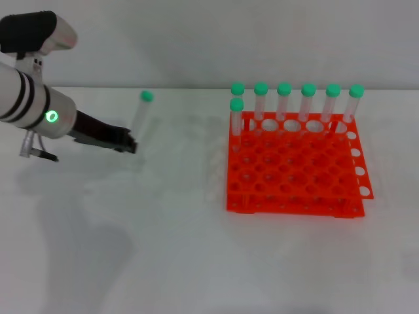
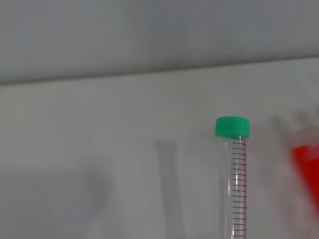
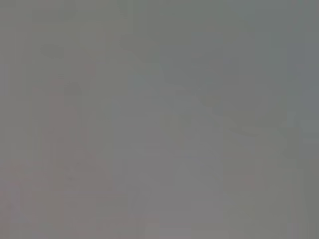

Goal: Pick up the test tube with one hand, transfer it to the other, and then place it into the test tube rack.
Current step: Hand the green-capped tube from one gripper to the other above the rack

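The test tube (image 1: pixel 141 118) stands upright at the left of the white table, green cap on top. Its lower end is between the black fingers of my left gripper (image 1: pixel 131 145), on the silver arm with the green light. That gripper is shut on the tube. The left wrist view shows the same test tube (image 2: pixel 238 189) upright with its printed scale and green cap. The orange-red test tube rack (image 1: pixel 294 176) sits to the right of the held tube, and a blurred corner of the rack (image 2: pixel 308 169) shows in the left wrist view. My right gripper is out of view; the right wrist view is plain grey.
Several green-capped tubes (image 1: pixel 283 104) stand along the rack's back row, and one more (image 1: pixel 236 118) stands at the left end of the row just in front. Bare white table (image 1: pixel 183 248) lies between gripper and rack and in front of both.
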Controlling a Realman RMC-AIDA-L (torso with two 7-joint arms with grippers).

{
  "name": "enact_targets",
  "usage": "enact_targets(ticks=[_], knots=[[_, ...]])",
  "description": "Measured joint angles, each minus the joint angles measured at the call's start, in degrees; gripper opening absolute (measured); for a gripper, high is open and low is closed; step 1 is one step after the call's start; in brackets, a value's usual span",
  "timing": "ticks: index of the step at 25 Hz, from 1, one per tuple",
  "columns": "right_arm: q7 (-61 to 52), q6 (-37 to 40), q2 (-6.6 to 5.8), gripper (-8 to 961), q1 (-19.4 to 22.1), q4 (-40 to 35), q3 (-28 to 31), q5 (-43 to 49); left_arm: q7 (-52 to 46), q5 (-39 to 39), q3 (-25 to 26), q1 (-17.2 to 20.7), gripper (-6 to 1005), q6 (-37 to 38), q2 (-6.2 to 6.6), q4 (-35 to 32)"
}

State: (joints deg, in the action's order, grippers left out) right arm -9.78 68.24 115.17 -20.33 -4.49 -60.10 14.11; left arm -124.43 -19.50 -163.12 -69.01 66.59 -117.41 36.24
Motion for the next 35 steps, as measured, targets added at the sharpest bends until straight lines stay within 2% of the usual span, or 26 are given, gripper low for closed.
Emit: enact_targets(ticks=[4, 5, 6, 9, 11, 15, 18, 21, 25, 27, 31, 35], knots=[[-0.2, -0.1, -0.13, 826, 0.0, -0.6, 0.0, 0.0, 12.7, 13.4, 0.0, 3.7, 192, 4.5, -0.91, 0.6], [-0.2, -0.2, -0.15, 825, 0.1, -1.1, 0.0, 0.0, 12.7, 13.4, 0.0, 3.7, 192, 4.5, -0.91, 0.6], [-0.2, -0.3, -0.17, 825, 0.1, -1.5, 0.1, 0.0, 19.8, 21.7, 0.0, 6.8, 192, 7.7, -1.14, 0.7], [-0.3, 0.6, -0.13, 824, 0.6, -2.7, 0.2, 0.0, 26.8, 30.2, 0.0, 10.7, 192, 11.5, -1.20, 0.7], [-1.2, 1.8, -0.12, 823, 1.1, -3.5, -0.2, 0.0, 34.0, 37.7, 0.0, 15.0, 192, 15.9, -1.21, 0.7], [-7.7, 2.5, -0.73, 822, 3.6, -9.2, -5.4, 2.2, 44.5, 46.2, 0.0, 21.9, 192, 22.2, -1.23, 0.6], [-14.5, 1.9, -1.84, 820, 5.3, -14.9, -9.0, 6.9, 51.1, 49.2, 0.0, 26.0, 192, 25.2, -1.29, 0.1], [-23.4, 1.3, -2.75, 819, 6.0, -20.2, -9.7, 15.0, 58.1, 50.4, 0.0, 29.3, 192, 29.1, -1.42, -1.3], [-39.3, -0.3, -4.58, 818, 4.8, -26.6, -9.7, 25.6, 64.0, 50.7, 0.0, 31.0, 192, 33.2, -1.42, -2.5], [-48.5, 0.6, -5.58, 817, 2.9, -29.6, -9.9, 32.4, 65.1, 50.2, 0.0, 31.1, 192, 35.1, -1.42, -2.8], [-60.9, 4.9, -6.82, 816, -2.7, -31.5, -9.9, 43.5, 67.1, 48.9, 0.0, 30.6, 192, 37.4, -1.41, -3.9], [-67.7, 8.9, -6.80, 814, -9.0, -30.9, -10.2, 52.6, 68.7, 46.8, 0.0, 29.3, 191, 38.4, -1.43, -4.6]])
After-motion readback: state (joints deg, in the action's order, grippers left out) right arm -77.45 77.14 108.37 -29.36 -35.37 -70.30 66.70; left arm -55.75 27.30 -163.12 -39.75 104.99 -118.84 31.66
